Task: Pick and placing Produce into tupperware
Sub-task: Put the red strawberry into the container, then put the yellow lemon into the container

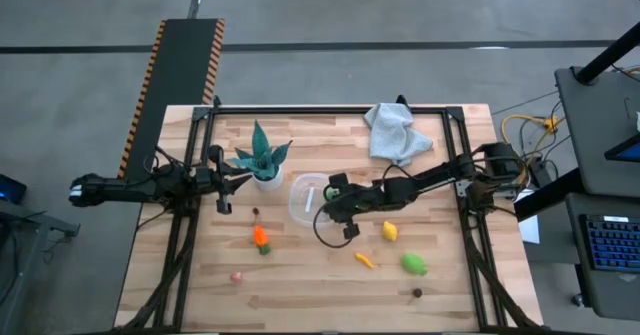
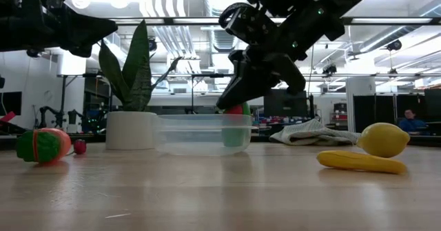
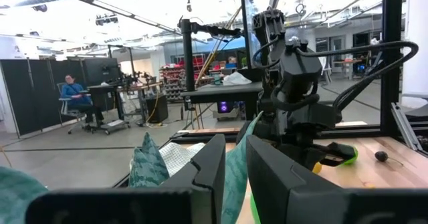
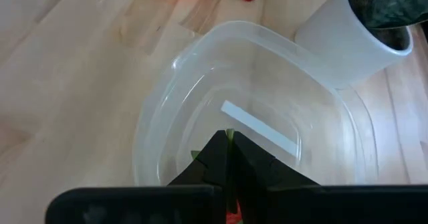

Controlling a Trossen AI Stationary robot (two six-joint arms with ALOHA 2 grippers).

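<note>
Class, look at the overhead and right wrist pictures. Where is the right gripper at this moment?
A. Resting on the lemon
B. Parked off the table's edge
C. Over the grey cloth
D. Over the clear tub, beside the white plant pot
D: the right gripper hangs over the clear tub, holding a green-and-red piece above it, with the white plant pot alongside.

Past the left end effector (image 3: 235, 177), the other dark arm (image 3: 294, 90) looms over the counter (image 3: 374, 157); a seated person (image 3: 75, 98) waits beyond.
</note>
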